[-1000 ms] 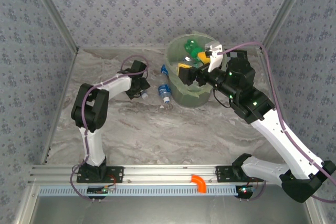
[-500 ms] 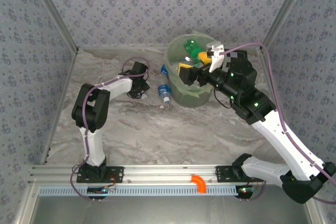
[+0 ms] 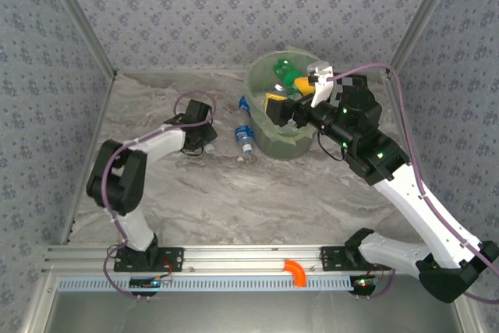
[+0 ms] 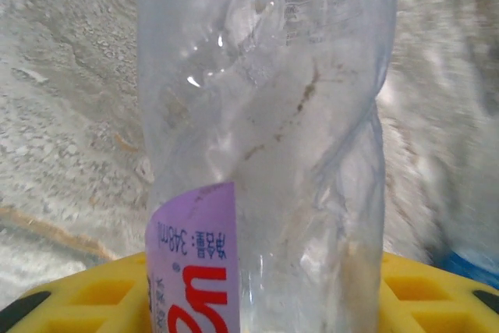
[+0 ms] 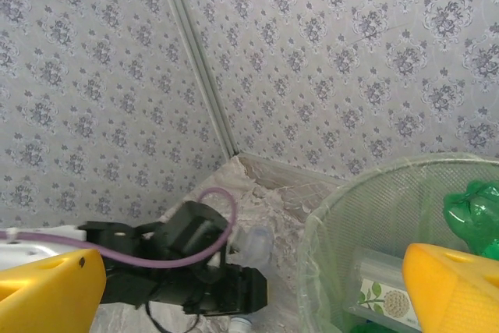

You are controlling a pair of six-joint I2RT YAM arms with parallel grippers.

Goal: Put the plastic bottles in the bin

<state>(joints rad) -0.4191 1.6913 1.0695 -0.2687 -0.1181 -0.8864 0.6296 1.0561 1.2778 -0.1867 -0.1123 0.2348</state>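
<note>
My left gripper (image 3: pixel 204 138) is shut on a clear plastic bottle (image 4: pixel 265 115) with a purple label, which stands between the yellow fingers (image 4: pixel 70 302). In the right wrist view that bottle (image 5: pixel 254 244) sticks out of the left gripper's black body. Above the near rim of the bin (image 3: pixel 257 87), my right gripper (image 3: pixel 295 96) hangs open and holds nothing. A green bottle (image 3: pixel 287 77) lies in the bin (image 5: pixel 366 193), along with a clear labelled one (image 5: pixel 383 290). A blue-labelled bottle (image 3: pixel 245 139) lies on the table left of the bin. Another blue one (image 3: pixel 244 103) lies against the bin's wall.
Patterned walls close in the marble table (image 3: pixel 234 193) at the back and on both sides. An aluminium rail (image 3: pixel 257 255) with an orange hook (image 3: pixel 296 272) runs along the near edge. Purple cables loop over both arms.
The left gripper has closed on the clear bottle and drawn back a little to the left; its elbow has swung out to the left. The right arm has stayed still.
</note>
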